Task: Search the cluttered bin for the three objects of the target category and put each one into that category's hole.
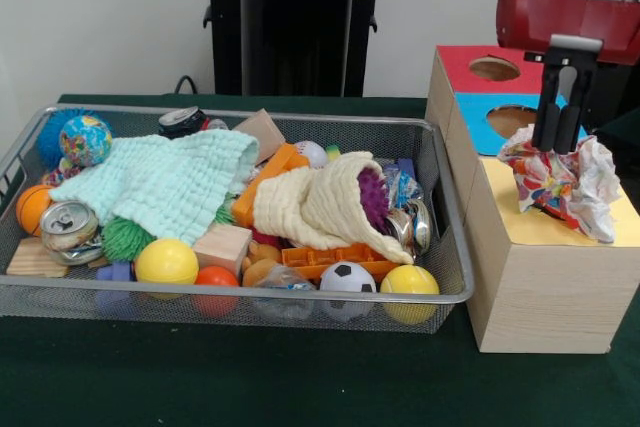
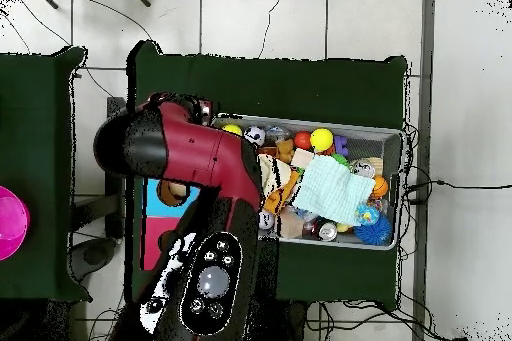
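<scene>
The wire mesh bin [image 1: 455, 247] sits on the green table, full of clutter; it also shows in the overhead view [image 2: 393, 133]. To its right stand three wooden boxes with a red top [image 1: 465, 59], a blue top [image 1: 478, 125] and a yellow top [image 1: 530, 227]. My gripper [image 1: 553, 147] hangs over the yellow-topped box, shut on a crumpled white floral-print wad [image 1: 568, 187] that touches or hovers just over the yellow top. The red and blue holes show; any yellow hole is hidden by the wad. In the overhead view my arm [image 2: 190, 157] covers the gripper and most of the boxes.
The bin holds a mint cloth [image 1: 165, 182], a cream cloth [image 1: 320, 205], yellow balls [image 1: 166, 261], a soccer ball [image 1: 347, 277], a crushed can [image 1: 68, 227], a globe ball [image 1: 85, 139], wooden blocks [image 1: 222, 245] and orange plastic pieces [image 1: 330, 257]. A magenta disc [image 2: 8, 222] lies on another table.
</scene>
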Tool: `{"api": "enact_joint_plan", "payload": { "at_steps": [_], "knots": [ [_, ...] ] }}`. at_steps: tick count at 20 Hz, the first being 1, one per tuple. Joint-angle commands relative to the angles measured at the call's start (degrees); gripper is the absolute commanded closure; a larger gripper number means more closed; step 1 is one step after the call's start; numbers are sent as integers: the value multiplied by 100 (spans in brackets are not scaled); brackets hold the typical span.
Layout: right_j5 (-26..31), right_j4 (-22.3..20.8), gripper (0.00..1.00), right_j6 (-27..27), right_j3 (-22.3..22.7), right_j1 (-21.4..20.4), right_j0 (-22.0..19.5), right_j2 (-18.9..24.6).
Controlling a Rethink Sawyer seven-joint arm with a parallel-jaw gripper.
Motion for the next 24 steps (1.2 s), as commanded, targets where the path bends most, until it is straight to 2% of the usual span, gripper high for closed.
{"api": "enact_joint_plan", "payload": {
  "at_steps": [1,9,15,21,24],
  "knots": [
    [-585,-28,100,1174,497,430,-93,737],
    [-775,-51,100,1182,561,578,-54,706],
    [127,126,100,1361,473,735,81,536],
    [648,12,100,1285,283,836,191,324],
    [634,52,100,1378,323,864,249,306]
  ]
}}
